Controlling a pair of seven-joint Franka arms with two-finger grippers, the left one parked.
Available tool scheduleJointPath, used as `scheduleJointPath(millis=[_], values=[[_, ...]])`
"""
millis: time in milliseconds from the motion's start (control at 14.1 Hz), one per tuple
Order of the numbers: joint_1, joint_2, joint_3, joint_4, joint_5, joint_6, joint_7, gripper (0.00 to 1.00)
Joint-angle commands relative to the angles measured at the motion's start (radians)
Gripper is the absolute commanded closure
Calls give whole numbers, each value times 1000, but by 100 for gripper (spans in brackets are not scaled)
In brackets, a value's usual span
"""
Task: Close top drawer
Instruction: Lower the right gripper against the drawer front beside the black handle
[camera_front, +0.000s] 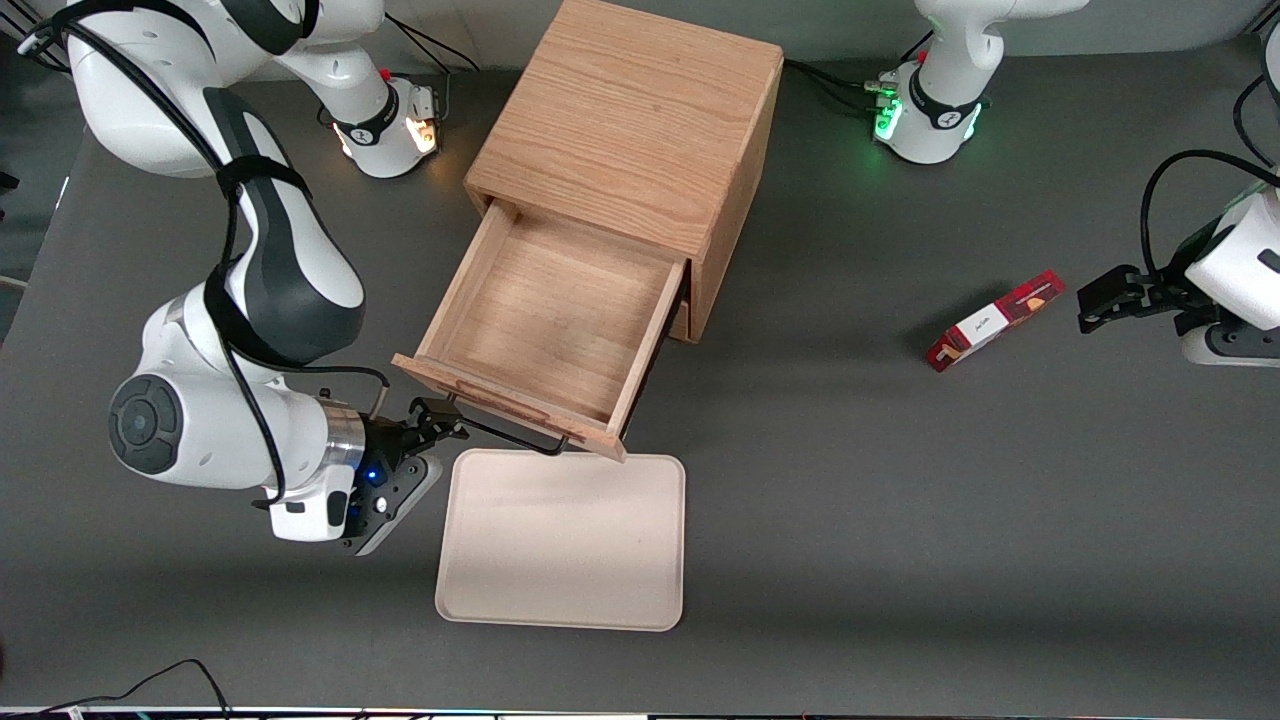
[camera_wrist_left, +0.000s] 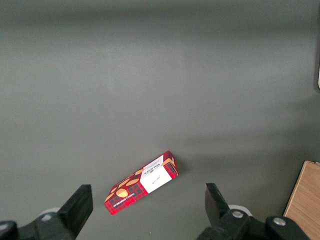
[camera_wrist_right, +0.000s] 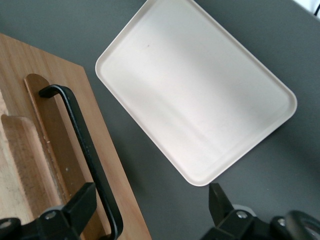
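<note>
Light oak top drawer (camera_front: 545, 315) pulled fully out; right gripper (camera_front: 440, 418) jaws spread wide around its black wire handle (camera_wrist_right: 85, 150), above cream rectangular tray (camera_front: 562, 540)

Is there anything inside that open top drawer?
The top drawer shows only bare wood; its back end is hidden in the cabinet. The open hand is by its handle.

The drawer (camera_front: 545, 320) was grained matt oak, its handle (camera_wrist_right: 87, 150) smooth black wire, the tray (camera_front: 563, 540) matt cream plastic.

gripper (camera_front: 438, 420) at handle (camera_front: 510, 432), tray (camera_front: 562, 540) just beside
</note>
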Motion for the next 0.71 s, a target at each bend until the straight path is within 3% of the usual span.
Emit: scheduleJointPath(millis=[0, 639], values=[[-13, 25, 17, 17, 36, -22, -34, 0], [-12, 36, 24, -3, 63, -68, -34, 0]])
